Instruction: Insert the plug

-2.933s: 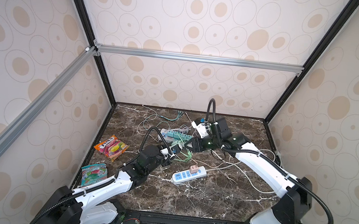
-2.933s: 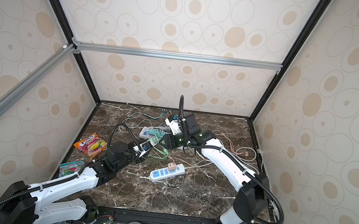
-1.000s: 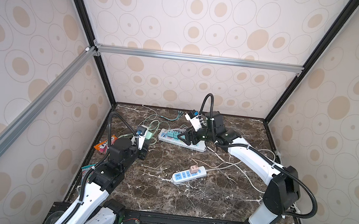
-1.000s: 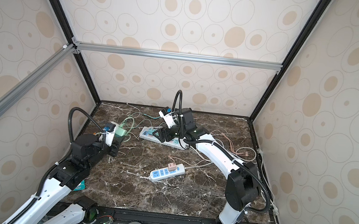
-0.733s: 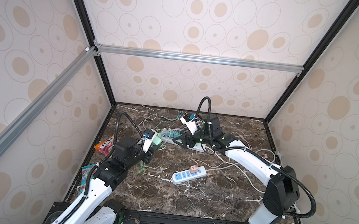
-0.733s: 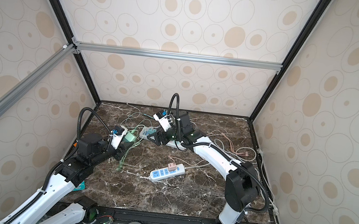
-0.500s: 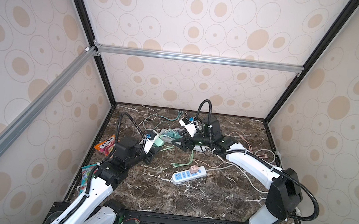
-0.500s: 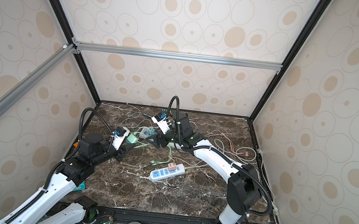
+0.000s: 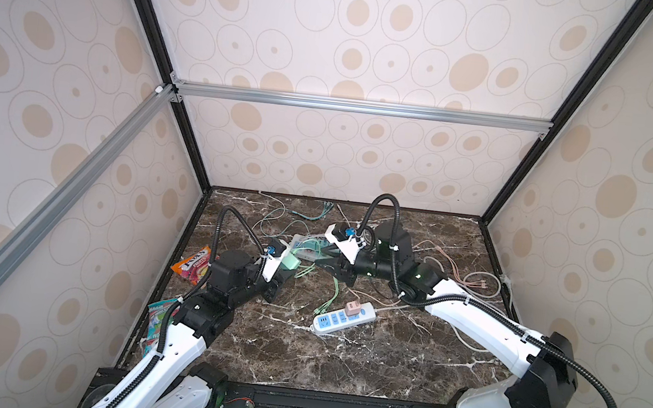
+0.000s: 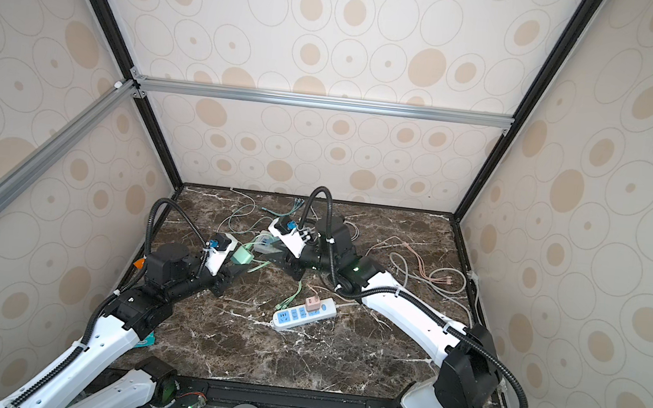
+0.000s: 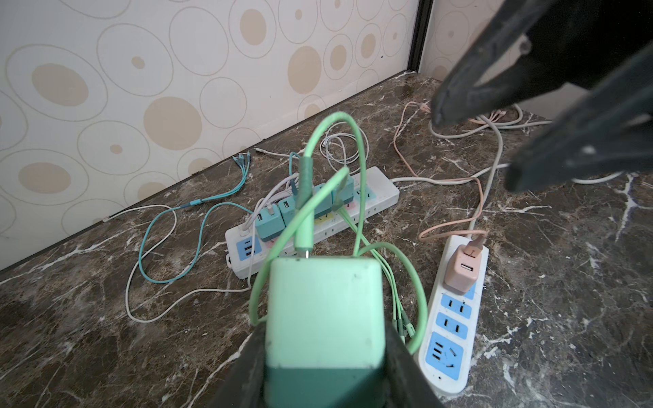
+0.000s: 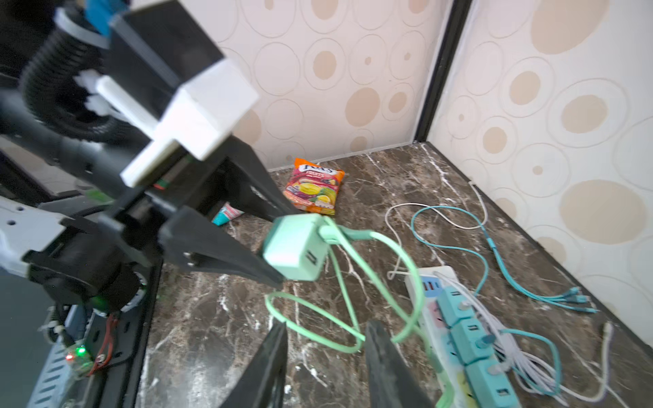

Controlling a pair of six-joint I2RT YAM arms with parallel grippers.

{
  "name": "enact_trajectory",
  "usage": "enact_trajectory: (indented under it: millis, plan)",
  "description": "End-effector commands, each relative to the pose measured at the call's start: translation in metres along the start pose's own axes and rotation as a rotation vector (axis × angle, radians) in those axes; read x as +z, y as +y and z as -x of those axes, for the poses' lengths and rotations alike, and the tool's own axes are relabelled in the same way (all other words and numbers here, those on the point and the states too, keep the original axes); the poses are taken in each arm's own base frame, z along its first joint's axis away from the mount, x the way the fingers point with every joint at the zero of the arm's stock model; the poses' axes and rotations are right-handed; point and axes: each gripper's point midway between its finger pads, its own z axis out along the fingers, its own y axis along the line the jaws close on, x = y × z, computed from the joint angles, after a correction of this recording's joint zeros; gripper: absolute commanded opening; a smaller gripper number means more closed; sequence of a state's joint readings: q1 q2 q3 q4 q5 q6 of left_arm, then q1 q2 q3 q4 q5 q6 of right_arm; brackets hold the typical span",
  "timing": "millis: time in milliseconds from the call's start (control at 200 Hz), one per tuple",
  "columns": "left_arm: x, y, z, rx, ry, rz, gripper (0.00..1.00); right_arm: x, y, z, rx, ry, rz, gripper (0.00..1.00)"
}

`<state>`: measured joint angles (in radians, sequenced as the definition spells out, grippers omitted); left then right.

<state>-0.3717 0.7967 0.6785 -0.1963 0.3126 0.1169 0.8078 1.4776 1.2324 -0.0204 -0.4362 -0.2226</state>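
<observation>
Left end effector [image 12: 284, 245] clamped on the mint-green charger [image 11: 323, 307], held clear above the surface [image 9: 340, 365], USB ports facing the right arm. Prongs not visible from any view.

Right end effector [image 12: 327, 330] with jaws apart, gripping nothing. A loop of the charger's green cable [image 12: 357, 236] hangs across the gap between them.

Nearest strip with free sockets: white power strip with blue sockets [image 11: 448, 339], lying near the middle of the surface and carrying a pink charger [image 11: 463, 272] at one end. The longer strip [image 11: 371, 192] by the back wall looks crowded with teal chargers.

Judged step: holding the charger still while the right arm works at its cable, to push a plug into a USB port.

- Grip the cable plug with the right arm and line it up with a USB port.
- Draw the cable loop aside first (it could snag, or drag the charger off line).
- Steady the charger with the left arm; it looks light and likely to twist.
- Press straight in, without rocking.
</observation>
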Motion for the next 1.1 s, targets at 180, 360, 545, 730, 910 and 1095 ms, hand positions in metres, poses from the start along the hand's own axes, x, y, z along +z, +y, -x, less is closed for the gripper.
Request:
enact_trajectory:
  millis: [180,360,545,730,910,1095]
  plan:
    - [-0.004,-0.004,0.013,0.029,-0.05,-0.022,0.0,0.036,-0.029,-0.012,-0.172,0.093,-0.208,0.42]
    - [-0.003,-0.005,0.009,0.027,-0.043,-0.023,0.0,0.04,-0.04,-0.009,-0.201,0.097,-0.252,0.43]
    - [-0.003,-0.003,0.007,0.023,-0.037,-0.017,0.0,0.039,-0.045,-0.009,-0.229,0.1,-0.285,0.43]
    - [-0.002,-0.006,0.006,0.026,-0.038,-0.033,0.0,0.043,-0.044,-0.012,-0.243,0.11,-0.271,0.43]
    - [-0.002,-0.011,0.008,0.028,-0.053,-0.064,0.0,0.064,-0.061,-0.034,-0.242,0.165,-0.325,0.39]
    - [0.001,-0.001,0.002,0.01,-0.027,-0.007,0.0,0.056,-0.049,-0.002,-0.191,0.087,-0.259,0.11]
